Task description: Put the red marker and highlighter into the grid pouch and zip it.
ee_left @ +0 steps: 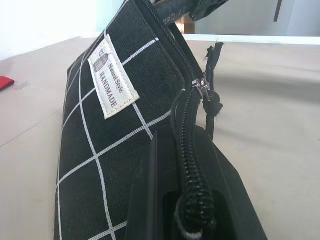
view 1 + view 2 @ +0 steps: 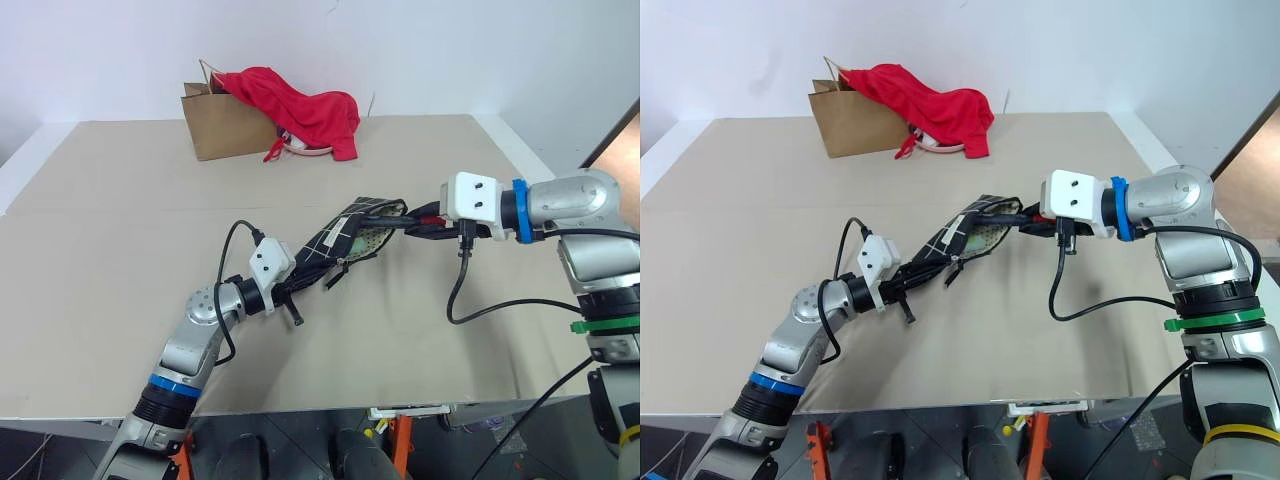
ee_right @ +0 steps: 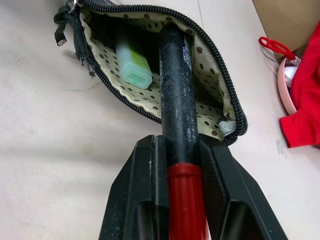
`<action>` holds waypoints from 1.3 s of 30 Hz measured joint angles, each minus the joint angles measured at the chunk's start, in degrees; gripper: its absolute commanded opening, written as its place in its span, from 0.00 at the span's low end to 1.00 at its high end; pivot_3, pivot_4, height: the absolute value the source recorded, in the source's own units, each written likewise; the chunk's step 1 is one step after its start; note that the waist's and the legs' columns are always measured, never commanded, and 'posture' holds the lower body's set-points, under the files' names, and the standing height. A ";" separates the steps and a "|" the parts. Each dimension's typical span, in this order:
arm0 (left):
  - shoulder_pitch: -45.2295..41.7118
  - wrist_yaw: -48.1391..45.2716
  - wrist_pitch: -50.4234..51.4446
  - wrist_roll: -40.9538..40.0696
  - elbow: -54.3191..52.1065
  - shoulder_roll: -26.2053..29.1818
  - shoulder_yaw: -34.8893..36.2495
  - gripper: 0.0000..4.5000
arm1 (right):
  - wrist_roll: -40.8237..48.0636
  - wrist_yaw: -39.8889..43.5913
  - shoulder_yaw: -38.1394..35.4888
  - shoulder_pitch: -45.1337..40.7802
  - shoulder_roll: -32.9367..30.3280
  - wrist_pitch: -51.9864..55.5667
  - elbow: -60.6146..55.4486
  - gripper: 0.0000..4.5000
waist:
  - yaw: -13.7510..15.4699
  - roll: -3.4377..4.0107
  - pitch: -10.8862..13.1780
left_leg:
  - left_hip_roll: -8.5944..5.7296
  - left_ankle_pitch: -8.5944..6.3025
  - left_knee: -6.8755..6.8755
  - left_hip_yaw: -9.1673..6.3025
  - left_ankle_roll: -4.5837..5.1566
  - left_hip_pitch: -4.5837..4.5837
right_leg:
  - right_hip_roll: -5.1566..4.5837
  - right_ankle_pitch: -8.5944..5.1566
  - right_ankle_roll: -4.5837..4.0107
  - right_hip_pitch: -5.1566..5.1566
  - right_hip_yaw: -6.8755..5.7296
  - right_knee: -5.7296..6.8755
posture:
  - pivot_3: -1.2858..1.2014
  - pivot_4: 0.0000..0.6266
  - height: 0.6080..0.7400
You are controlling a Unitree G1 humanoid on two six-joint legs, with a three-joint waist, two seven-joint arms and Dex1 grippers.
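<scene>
Right jaws (image 3: 181,150) are clamping the red marker (image 3: 179,135) at the joint between red body and black cap, black end leading. That end is poking into the open mouth of the grid pouch (image 3: 210,70), just ahead of the jaws. The highlighter (image 3: 133,65) is already lying inside on the dotted lining, beside the marker's tip.

Left jaws (image 1: 192,200) are pinched shut on the pouch's zipper edge at the far corner from the right jaws, holding the pouch up off the surface and tilted, mouth toward the right jaws. The zipper pull with its black cord (image 1: 209,95) is sitting a short way up the track from the left jaws, so the zip is mostly open.

Step in hand, as I read it: inserting the marker. Highlighter is done, zip not started.

Next move probably calls for pushing the marker deeper along the pouch's length, then letting go so it drops in beside the highlighter without hanging on the zipper teeth. The left jaws need to be keeping the mouth steady meanwhile. After that, the right jaws have to be finding the cord and pulling it across.

Beyond the jaws: beige surface (image 2: 120,250), with a seam line running across it. At the far edge, well apart from both jaws, a brown paper bag (image 2: 222,125) is lying with a red cloth (image 2: 305,110) draped over it. Plain white wall (image 2: 420,50) behind.
</scene>
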 measured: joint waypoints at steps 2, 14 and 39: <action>0.00 -0.15 0.23 -0.01 0.02 0.03 -0.03 0.00 | -0.19 -0.04 0.58 0.74 0.94 -0.49 -1.30 0.13 | -0.01 0.00 0.00 | 0.01 0.00 0.00 -0.01 0.00 0.02 | 0.01 0.00 0.00 0.01 -0.01 0.00 | 0.52 0.24 1.00; 0.08 -2.27 1.03 0.00 1.05 1.27 -0.37 0.00 | -6.86 -0.56 8.46 4.22 5.25 -7.65 -3.73 0.13 | 0.03 0.01 0.00 | 0.01 0.00 0.03 -0.01 0.00 0.02 | 0.02 0.00 0.00 0.01 -0.02 0.01 | 0.52 0.24 1.00; 0.74 -2.23 1.85 -0.19 0.55 1.06 -0.54 0.00 | 4.73 -2.71 -4.22 4.52 3.80 2.27 -1.26 0.70 | 0.21 0.00 0.00 | -0.01 0.00 0.05 -0.03 0.00 0.00 | -0.02 0.02 -0.02 0.04 -0.02 0.01 | 0.52 0.24 1.00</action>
